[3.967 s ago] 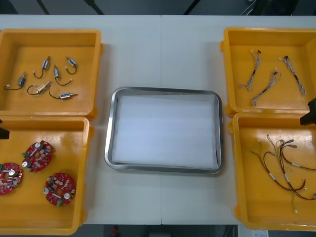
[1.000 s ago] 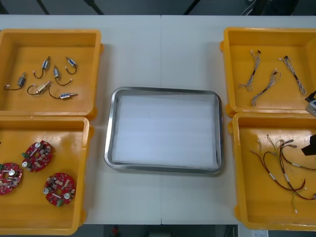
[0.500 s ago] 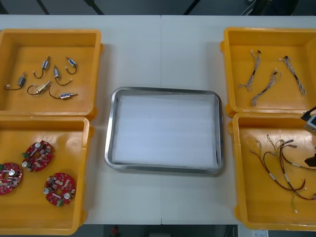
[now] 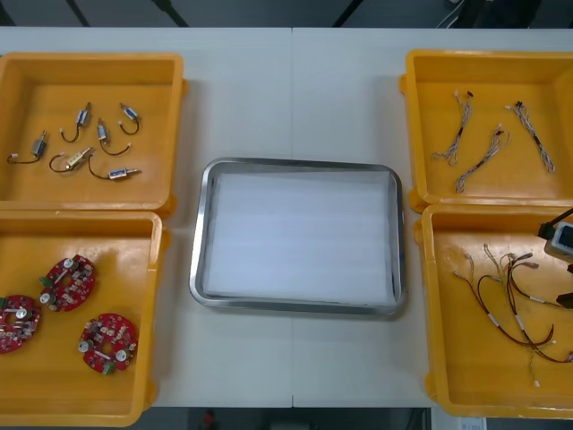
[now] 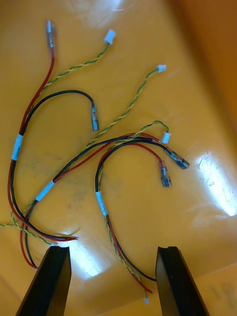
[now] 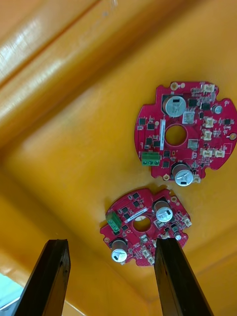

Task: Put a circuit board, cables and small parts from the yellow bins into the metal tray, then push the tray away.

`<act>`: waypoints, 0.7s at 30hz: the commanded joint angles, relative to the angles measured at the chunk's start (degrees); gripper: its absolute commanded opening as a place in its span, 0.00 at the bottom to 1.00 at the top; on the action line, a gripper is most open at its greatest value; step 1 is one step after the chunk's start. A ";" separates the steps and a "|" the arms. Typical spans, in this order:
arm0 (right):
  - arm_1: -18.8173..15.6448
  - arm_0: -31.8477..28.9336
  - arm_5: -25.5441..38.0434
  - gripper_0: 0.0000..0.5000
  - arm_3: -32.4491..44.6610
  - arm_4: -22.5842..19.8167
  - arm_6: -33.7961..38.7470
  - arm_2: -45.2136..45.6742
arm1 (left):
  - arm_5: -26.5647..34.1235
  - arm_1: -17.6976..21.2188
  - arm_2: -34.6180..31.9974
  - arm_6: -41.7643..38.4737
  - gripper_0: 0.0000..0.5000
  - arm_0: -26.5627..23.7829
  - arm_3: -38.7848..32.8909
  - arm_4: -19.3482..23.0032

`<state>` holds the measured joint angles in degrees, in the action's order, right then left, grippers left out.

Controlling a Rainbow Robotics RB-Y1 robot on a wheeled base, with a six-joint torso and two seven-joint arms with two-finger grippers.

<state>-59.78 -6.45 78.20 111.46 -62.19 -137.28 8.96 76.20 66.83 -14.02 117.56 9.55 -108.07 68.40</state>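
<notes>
My right gripper (image 5: 111,281) is open, hovering over a tangle of red, black and yellow-green cables (image 5: 98,148) on the floor of the near right bin (image 4: 430,305); nothing is between its fingers (image 5: 49,281). Part of that arm (image 4: 562,240) shows at the right edge of the front view, beside the cables (image 4: 510,305). My left gripper (image 6: 111,279) is open above two round red circuit boards (image 6: 143,224) (image 6: 185,131) in the near left bin (image 4: 157,296). One finger (image 6: 177,276) stands just beside the nearer board. The metal tray (image 4: 201,233), white inside, lies between the bins.
The far left bin (image 4: 175,134) holds several small metal parts (image 4: 85,143). Thin twisted cables (image 4: 488,148) lie in the far right bin (image 4: 412,134). Three boards (image 4: 70,282) sit in the near left bin. Bare table lies beyond the tray.
The right arm has come nearer along the right edge, from the rim between the two right bins to over the near one. The left arm's dark tip has left the front view's left edge.
</notes>
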 commanded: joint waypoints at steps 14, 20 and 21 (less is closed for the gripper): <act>-5.26 -1.19 -12.64 1.00 -2.83 1.01 -5.71 -9.49 | -7.56 2.52 5.76 -3.83 1.00 5.13 -0.12 -2.65; -5.26 -0.84 -16.15 1.00 -5.99 1.28 -6.33 -12.56 | -10.11 2.52 8.39 -5.59 1.00 5.13 0.05 -3.53; -5.26 -0.84 -16.50 1.00 -6.43 1.36 -6.42 -12.92 | -10.19 2.52 8.66 -5.77 1.00 5.13 -0.03 -3.62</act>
<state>-62.80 -6.92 62.95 105.98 -61.23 -141.97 -2.13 66.96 66.99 -6.54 117.52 13.35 -108.02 65.66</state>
